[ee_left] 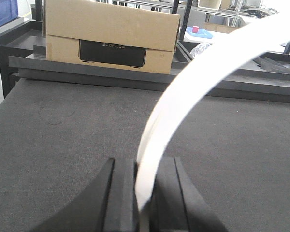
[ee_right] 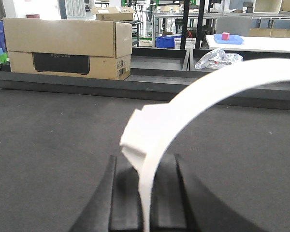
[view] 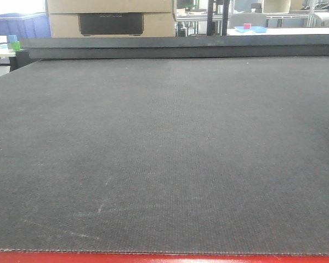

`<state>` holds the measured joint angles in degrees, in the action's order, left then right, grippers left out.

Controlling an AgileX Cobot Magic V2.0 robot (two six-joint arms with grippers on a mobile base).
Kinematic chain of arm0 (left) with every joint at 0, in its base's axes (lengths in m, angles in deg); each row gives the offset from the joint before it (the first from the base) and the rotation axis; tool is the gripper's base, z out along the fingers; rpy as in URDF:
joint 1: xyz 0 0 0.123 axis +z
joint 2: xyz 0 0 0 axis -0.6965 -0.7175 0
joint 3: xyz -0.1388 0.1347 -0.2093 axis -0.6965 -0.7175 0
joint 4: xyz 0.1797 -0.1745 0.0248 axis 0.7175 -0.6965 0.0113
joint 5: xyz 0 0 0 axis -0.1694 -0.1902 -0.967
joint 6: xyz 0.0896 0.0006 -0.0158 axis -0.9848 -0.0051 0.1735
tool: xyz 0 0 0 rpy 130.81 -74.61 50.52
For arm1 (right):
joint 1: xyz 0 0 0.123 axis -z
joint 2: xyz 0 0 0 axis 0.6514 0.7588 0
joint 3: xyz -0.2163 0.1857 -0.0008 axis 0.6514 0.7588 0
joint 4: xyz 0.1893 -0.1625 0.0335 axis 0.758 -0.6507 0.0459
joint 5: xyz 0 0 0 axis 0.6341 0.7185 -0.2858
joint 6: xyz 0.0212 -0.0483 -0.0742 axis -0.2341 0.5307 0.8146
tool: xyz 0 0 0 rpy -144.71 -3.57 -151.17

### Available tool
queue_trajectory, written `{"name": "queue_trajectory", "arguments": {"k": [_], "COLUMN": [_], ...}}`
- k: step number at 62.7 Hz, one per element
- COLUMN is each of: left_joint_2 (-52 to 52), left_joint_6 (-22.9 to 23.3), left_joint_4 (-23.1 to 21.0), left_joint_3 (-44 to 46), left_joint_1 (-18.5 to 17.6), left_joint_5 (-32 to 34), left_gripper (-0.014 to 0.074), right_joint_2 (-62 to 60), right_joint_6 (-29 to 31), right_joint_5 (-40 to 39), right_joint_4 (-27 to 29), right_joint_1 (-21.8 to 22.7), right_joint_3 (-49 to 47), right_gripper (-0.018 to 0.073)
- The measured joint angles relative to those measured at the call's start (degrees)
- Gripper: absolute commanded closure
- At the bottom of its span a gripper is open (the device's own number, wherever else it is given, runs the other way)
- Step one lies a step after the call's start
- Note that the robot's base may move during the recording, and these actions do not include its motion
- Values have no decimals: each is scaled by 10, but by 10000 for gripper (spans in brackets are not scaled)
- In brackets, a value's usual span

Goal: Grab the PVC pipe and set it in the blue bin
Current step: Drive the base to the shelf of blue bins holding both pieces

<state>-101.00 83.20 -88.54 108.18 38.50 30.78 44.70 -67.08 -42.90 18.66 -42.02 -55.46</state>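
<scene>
In the left wrist view my left gripper (ee_left: 144, 166) is shut on a slim white curved PVC pipe (ee_left: 193, 82) that arcs up and to the right above the dark mat. In the right wrist view my right gripper (ee_right: 145, 162) is shut on a white curved PVC pipe (ee_right: 208, 89) whose squared end (ee_right: 137, 128) juts out just above the jaws. I cannot tell whether both hold one piece. A blue bin (view: 19, 24) stands beyond the table's far left corner. The front view shows neither gripper nor pipe.
A dark mat (view: 164, 153) covers the table, with a raised ledge (view: 181, 46) along its far edge. A cardboard box (ee_left: 111, 34) stands behind the ledge. A crumpled plastic bag (ee_right: 217, 58) and a small blue tray (ee_right: 230, 38) lie further back right.
</scene>
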Motion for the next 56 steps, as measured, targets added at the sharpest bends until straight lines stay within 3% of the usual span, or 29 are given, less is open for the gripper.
{"name": "queue_trajectory", "arguments": {"k": [56], "left_joint_2": [0], "left_joint_6": [0], "left_joint_4": [0], "left_joint_3": [0], "left_joint_1": [0], "left_joint_5": [0], "left_gripper": [707], "right_joint_2": [0], "right_joint_6": [1], "right_joint_5": [0], "right_joint_4": [0], "right_joint_1": [0], "right_joint_3": [0], "right_gripper": [727]}}
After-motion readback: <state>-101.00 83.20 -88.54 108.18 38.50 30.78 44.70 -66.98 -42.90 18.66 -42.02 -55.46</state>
